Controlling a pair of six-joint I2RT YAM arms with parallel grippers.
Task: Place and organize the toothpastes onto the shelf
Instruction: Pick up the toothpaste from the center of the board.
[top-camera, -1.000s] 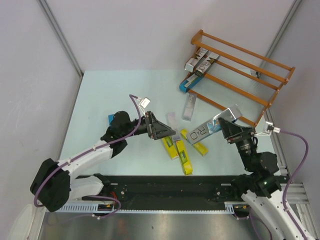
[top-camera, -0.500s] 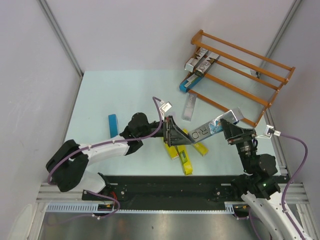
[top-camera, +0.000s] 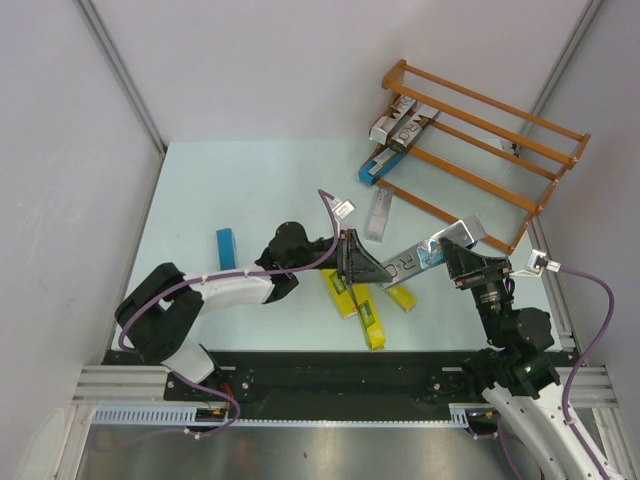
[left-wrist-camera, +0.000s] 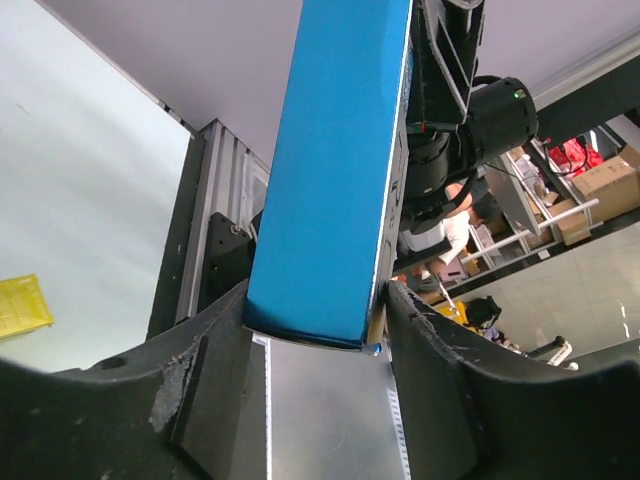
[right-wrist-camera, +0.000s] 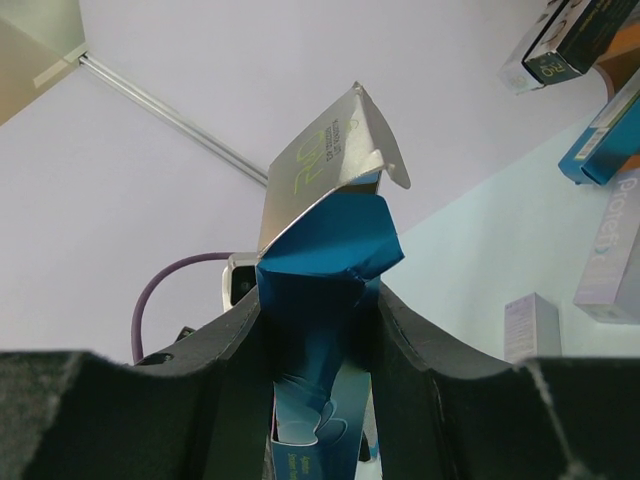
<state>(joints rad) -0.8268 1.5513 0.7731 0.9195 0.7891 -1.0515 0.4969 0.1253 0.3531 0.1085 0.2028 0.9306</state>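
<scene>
A long toothpaste carton (top-camera: 410, 258), silver on top and blue on its side (left-wrist-camera: 330, 170), hangs above the table between both grippers. My right gripper (top-camera: 455, 255) is shut on its right end, where a torn flap (right-wrist-camera: 325, 250) sticks up between the fingers. My left gripper (top-camera: 372, 272) is on the carton's left end, with both fingers against its sides (left-wrist-camera: 315, 330). The orange-brown shelf (top-camera: 480, 140) stands at the far right. It holds silver cartons (top-camera: 405, 125) and a blue one (top-camera: 378, 165).
Three yellow cartons (top-camera: 340, 295), (top-camera: 370, 322), (top-camera: 402, 298) lie under the grippers. A silver carton (top-camera: 378, 215) lies in front of the shelf. A small blue carton (top-camera: 226, 248) lies at the left. Grey walls close in the table on both sides.
My left arm has swung right from the middle of the table to the held carton's left end, and its jaws have narrowed around it. The right gripper has barely moved.
</scene>
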